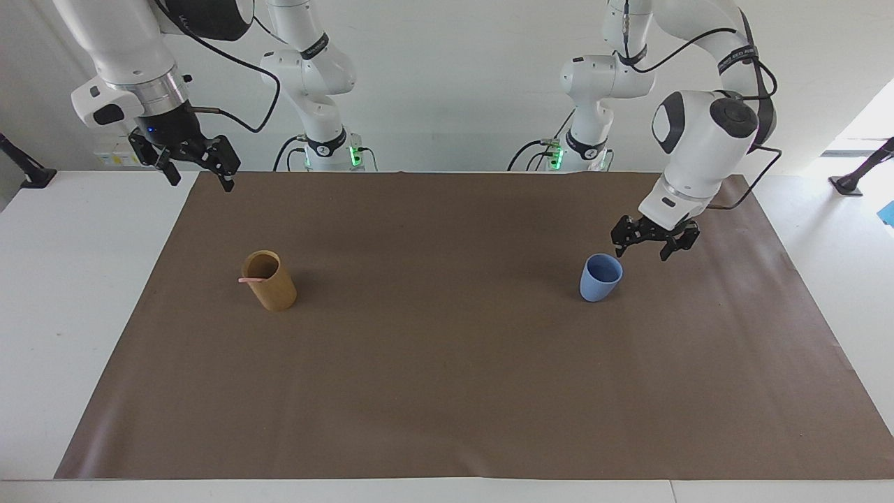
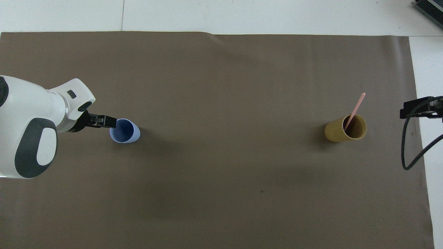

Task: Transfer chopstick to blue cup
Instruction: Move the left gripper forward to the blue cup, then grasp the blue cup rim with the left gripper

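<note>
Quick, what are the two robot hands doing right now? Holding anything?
Left tool: open, empty, by the blue cup.
Right tool: open, empty, waiting up high.

Pale pink chopstick [image 2: 354, 110] leans in the tan cup [image 2: 345, 129]; blue cup [image 1: 600, 277] stands upright.

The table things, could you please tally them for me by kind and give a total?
Cups: 2, the blue cup toward the left arm's end and the tan cup toward the right arm's end.
Chopsticks: 1, the pink chopstick, leaning in the tan cup.
Mats: 1, the brown mat beneath them.
Total: 4
</note>
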Motion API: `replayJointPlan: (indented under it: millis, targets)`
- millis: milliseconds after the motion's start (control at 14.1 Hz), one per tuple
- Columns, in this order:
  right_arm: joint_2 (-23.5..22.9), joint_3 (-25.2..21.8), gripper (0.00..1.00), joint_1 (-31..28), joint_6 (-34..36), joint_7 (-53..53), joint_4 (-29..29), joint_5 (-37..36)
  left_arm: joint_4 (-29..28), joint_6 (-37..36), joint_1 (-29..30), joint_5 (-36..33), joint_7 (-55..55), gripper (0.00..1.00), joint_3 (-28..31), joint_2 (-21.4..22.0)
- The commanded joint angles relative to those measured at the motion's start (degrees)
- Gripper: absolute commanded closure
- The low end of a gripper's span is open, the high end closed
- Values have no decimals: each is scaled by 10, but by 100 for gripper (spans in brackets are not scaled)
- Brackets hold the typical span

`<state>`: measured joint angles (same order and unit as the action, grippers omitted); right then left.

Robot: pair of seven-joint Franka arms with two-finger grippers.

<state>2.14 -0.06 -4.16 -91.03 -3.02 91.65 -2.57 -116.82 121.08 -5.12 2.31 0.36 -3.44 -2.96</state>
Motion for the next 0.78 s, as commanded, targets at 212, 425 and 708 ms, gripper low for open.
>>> replayJointPlan:
  millis: [212,425,708]
  targets:
    - [-1,1,0,-5,-5,24,-1,19,-57,70,-9,8,-15,0,5,-15]
    - [-3,1,0,-5,-6,44,-2,18,-62,74,-16,8,-22,35,5,-17]
    - [-11,1,0,-5,-21,60,-4,41,-57,72,-16,8,-12,100,5,-21]
